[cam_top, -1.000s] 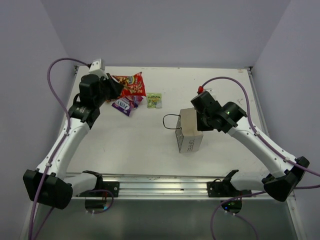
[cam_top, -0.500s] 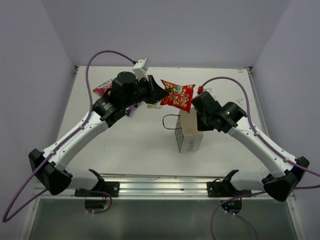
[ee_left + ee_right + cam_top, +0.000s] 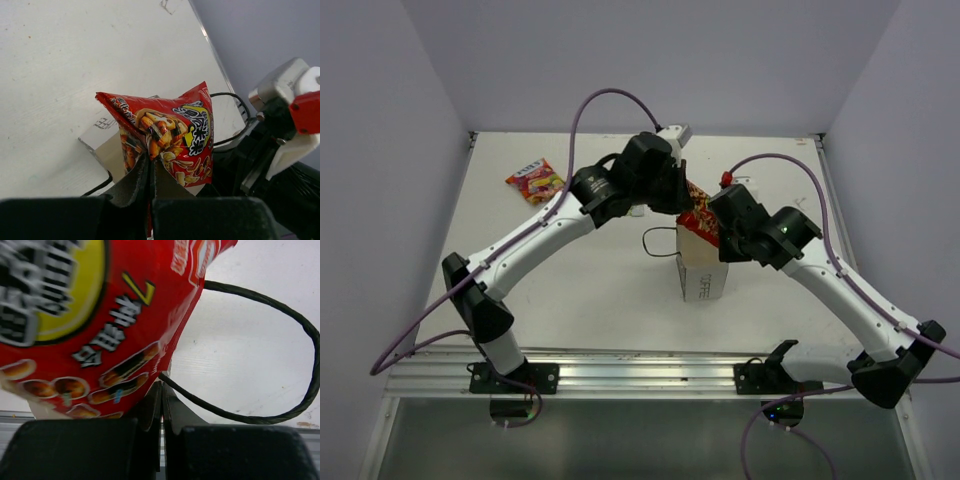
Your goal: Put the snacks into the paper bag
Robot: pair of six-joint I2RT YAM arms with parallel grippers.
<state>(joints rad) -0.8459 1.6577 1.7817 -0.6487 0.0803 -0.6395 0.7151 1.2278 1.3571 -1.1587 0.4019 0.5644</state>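
Observation:
My left gripper (image 3: pixel 686 200) is shut on the red-orange snack packet (image 3: pixel 703 220) and holds it right over the open mouth of the white paper bag (image 3: pixel 704 282). In the left wrist view the packet (image 3: pixel 172 132) hangs from the closed jaws (image 3: pixel 150 162), with the bag's opening (image 3: pixel 102 145) beneath it. My right gripper (image 3: pixel 717 228) is shut on the bag's top rim. In the right wrist view (image 3: pixel 162 390) the packet (image 3: pixel 95 315) fills the upper left. The red-yellow packet (image 3: pixel 535 181) lies at the far left. The purple and pale green packets are hidden.
The bag's black cord handle (image 3: pixel 658 243) loops out to the left onto the table, and it also shows in the right wrist view (image 3: pixel 295 325). The left arm (image 3: pixel 550 225) stretches diagonally across the table's middle. Walls close in the far and side edges.
My left arm has swung right from the packet pile at the far left, carrying the red-orange packet to above the bag. The right gripper has stayed on the bag.

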